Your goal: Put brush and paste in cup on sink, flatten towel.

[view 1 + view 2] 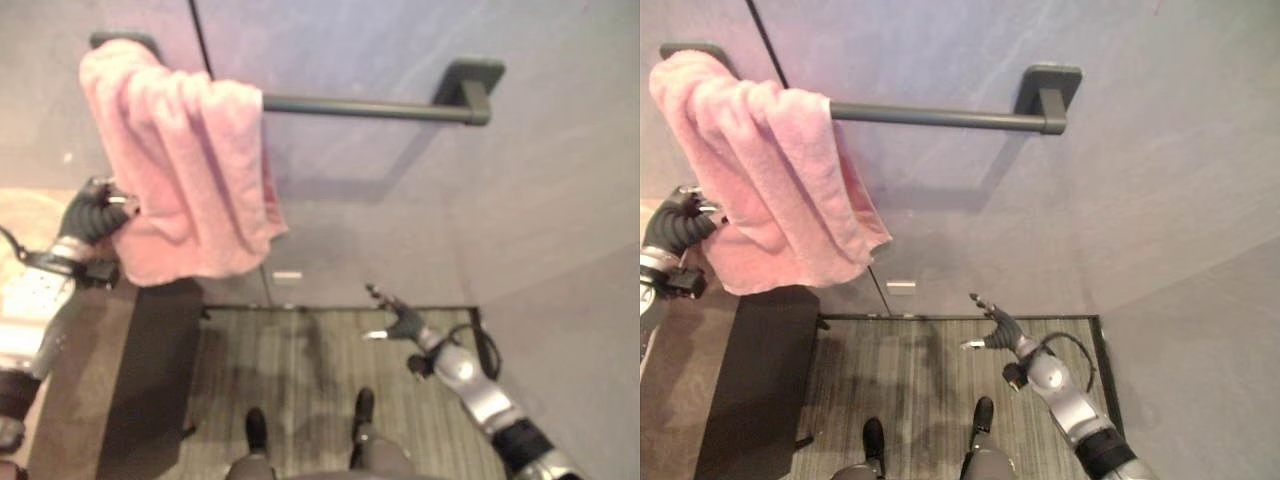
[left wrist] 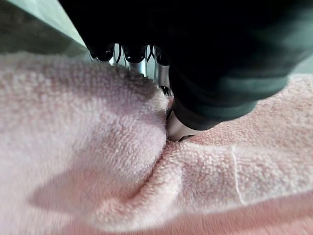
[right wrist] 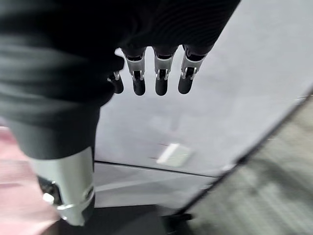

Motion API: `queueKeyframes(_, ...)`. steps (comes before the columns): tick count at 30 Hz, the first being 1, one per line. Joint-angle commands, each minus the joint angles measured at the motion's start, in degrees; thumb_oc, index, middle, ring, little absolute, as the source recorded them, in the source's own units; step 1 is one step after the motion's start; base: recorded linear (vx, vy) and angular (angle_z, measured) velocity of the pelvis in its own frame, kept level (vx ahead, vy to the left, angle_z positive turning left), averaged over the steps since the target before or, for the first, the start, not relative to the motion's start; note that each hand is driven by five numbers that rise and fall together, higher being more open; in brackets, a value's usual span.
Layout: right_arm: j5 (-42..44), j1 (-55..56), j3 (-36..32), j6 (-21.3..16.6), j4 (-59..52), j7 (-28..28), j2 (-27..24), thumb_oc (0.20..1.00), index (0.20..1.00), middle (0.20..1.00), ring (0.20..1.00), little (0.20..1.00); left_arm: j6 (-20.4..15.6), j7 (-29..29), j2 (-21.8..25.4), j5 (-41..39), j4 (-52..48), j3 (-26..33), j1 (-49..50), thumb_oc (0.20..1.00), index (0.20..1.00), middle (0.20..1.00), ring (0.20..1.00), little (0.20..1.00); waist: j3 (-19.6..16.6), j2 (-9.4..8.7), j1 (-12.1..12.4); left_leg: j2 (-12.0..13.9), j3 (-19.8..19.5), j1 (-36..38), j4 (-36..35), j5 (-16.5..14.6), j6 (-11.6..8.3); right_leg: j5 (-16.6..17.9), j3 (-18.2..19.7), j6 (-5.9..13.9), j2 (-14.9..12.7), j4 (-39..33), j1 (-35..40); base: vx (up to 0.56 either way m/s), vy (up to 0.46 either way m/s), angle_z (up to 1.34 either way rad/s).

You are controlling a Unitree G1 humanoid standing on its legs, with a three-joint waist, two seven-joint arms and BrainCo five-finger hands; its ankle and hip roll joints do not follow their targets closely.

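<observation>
I am on the towel-flattening step. The pink towel [image 1: 175, 170] hangs bunched at the 9 o'clock end of the rail [image 1: 365, 107]. My left robot hand [image 1: 98, 213] pinches its lower edge. My right robot hand [image 1: 998, 328] hangs released, fingers straight. Next: draw the cloth along the rail toward 3 o'clock.

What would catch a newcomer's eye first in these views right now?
The pink towel, bunched over the left end of the dark wall bar, leaving most of the bar bare. Next, the left robot hand pinching the towel's lower left edge, the cloth puckered round its fingers in the left wrist view. The right robot hand hangs low near the wall with fingers relaxed, holding nothing.
</observation>
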Motion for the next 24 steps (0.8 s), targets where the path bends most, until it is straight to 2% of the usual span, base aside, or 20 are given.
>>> queueKeyframes(1, 6.97, -7.91, 1.10, -2.47, -0.87, -0.10, 2.17, 1.000, 1.000, 1.000, 1.000, 1.000, -1.78, 0.12, -0.69, -1.62, 0.76, -0.97, -6.03, 0.200, 0.200, 0.200, 0.200, 0.200, 0.92, 2.66, 2.41, -1.57, -4.81, -0.18, 0.70, -3.74, 4.51, -0.87, -3.59, 4.59, -1.53, -0.13, 6.03, -0.04, 0.005, -0.02)
queueKeyframes(6, 13.90, -16.96, 5.97, -1.07, 1.21, -0.22, 4.56, 1.000, 1.000, 1.000, 1.000, 1.000, -1.48, 0.58, 0.17, -2.54, 1.69, -3.77, -9.59, 0.200, 0.200, 0.200, 0.200, 0.200, 1.11, 2.36, 3.55, -1.59, -4.50, -0.50, 0.70, -3.44, 4.38, -0.86, -3.44, 4.30, -1.53, -0.13, 5.78, -0.05, -0.004, 0.00)
queueKeyframes(10, 23.72, -27.05, 12.04, 1.31, 4.56, 0.08, 7.56, 1.000, 1.000, 1.000, 1.000, 1.000, -1.09, 1.33, 0.79, -3.79, 2.86, -7.26, -14.02, 0.200, 0.200, 0.200, 0.200, 0.200, 1.02, 1.76, 4.83, -1.68, -4.69, -1.23, 0.70, -3.06, 4.27, -1.04, -3.65, 3.84, -1.62, -0.13, 5.44, -0.05, -0.009, 0.02)
queueKeyframes(18, 23.97, -33.38, 15.23, 2.63, 8.20, -0.85, 8.60, 1.000, 1.000, 1.000, 1.000, 1.000, -0.90, 1.77, 0.94, -4.59, 2.99, -9.01, -15.69, 0.200, 0.200, 0.200, 0.200, 0.200, 0.86, 1.33, 5.54, -1.65, -5.09, -2.07, 0.70, -2.52, 4.10, -1.07, -3.67, 3.48, -1.51, -0.13, 4.95, -0.02, -0.007, 0.02)
queueKeyframes(24, 21.77, -35.06, 13.86, 3.64, 11.29, -3.10, 10.13, 1.000, 1.000, 1.000, 1.000, 1.000, -0.80, 2.46, 0.77, -4.62, 2.46, -7.73, -15.14, 0.200, 0.200, 0.200, 0.200, 0.200, 0.94, 1.52, 5.75, -1.57, -5.01, -2.54, 0.70, -2.18, 3.95, -1.05, -3.31, 3.26, -1.39, -0.13, 4.48, -0.01, -0.001, 0.00)
